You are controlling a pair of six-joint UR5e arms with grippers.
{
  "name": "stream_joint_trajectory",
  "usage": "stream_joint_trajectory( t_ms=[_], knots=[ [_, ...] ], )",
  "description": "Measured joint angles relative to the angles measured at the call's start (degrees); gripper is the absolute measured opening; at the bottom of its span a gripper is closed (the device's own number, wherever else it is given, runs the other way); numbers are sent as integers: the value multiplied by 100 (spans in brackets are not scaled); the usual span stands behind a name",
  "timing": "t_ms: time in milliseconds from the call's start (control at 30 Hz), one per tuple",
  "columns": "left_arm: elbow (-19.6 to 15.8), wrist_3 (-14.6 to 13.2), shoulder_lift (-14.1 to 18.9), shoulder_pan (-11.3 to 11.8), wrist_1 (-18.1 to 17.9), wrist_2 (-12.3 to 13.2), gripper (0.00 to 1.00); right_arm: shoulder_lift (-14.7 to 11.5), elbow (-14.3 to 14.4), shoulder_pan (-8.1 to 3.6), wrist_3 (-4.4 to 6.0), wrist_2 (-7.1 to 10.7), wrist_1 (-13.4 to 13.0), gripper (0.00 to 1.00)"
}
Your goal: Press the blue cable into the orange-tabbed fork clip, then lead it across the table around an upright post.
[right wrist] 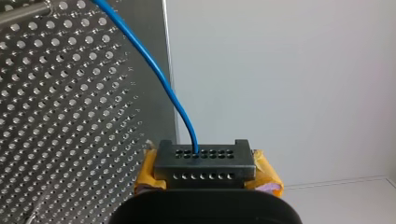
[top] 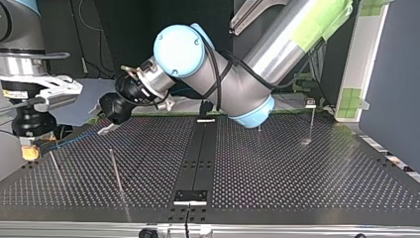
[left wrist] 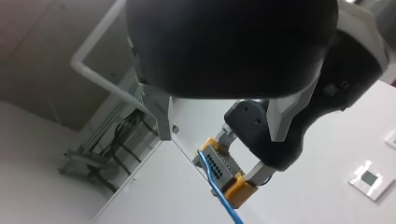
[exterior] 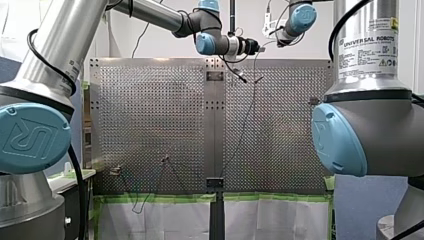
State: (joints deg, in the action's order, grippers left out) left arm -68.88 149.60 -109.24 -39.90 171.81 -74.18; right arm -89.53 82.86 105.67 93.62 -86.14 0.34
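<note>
The blue cable [right wrist: 154,70] rises from between the yellow pads of my right gripper [right wrist: 203,163], which is shut on a grey holed block with the cable in it beside the perforated table's edge. At the top view's left, my right gripper [top: 29,151] holds the block with the cable [top: 69,140] low over the table's corner. From there the cable runs toward my left gripper [top: 108,126]. My left gripper is black, hangs over the far edge and holds nothing I can see. In the left wrist view, my right gripper [left wrist: 224,175] pinches the grey holed block just ahead. I cannot make out the orange-tabbed clip.
Thin upright posts [top: 116,171] [top: 54,168] stand near the top view's left front, and two more [top: 311,121] [top: 258,126] stand at the far right. A black rail [top: 198,153] runs down the table's middle. My left arm [exterior: 150,12] spans high over the table [exterior: 150,125].
</note>
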Motion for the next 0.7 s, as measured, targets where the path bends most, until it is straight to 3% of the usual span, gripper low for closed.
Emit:
stream_joint_trajectory(
  t_ms=[700],
  knots=[
    [3, 1031, -388, 54, -448, -370, 100, -38, 1, 13, -19, 29, 0, 2]
  ],
)
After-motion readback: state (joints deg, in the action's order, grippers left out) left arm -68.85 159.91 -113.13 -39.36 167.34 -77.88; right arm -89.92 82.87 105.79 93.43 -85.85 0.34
